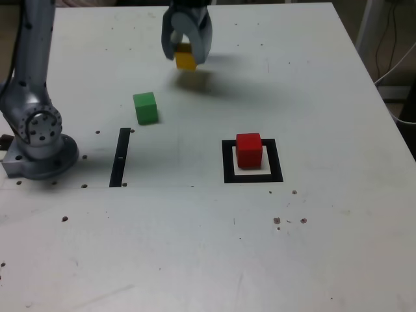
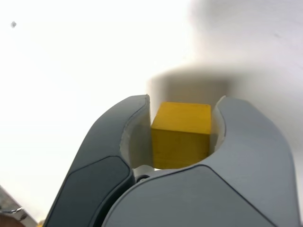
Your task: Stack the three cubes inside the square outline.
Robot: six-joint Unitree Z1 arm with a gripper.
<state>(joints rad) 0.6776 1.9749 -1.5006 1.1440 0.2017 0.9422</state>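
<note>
3 cubes: we see the gripper (image 1: 187, 57) clamping yellow (image 1: 186, 60) far off, green (image 1: 145, 108) loose, red (image 1: 248, 150) inside the square outline (image 1: 253, 176).

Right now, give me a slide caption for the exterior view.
Tool shut on yellow cube above table; red cube in square outline; green cube waits.

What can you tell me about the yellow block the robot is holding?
The yellow cube is a small, plain, solid-coloured block with sharp edges and a smooth matte look. The gripper is shut on it, one grey finger pressing each side, as the wrist view shows. It seems lifted just off the white table, with its shadow beneath, far from the red cube.
</note>
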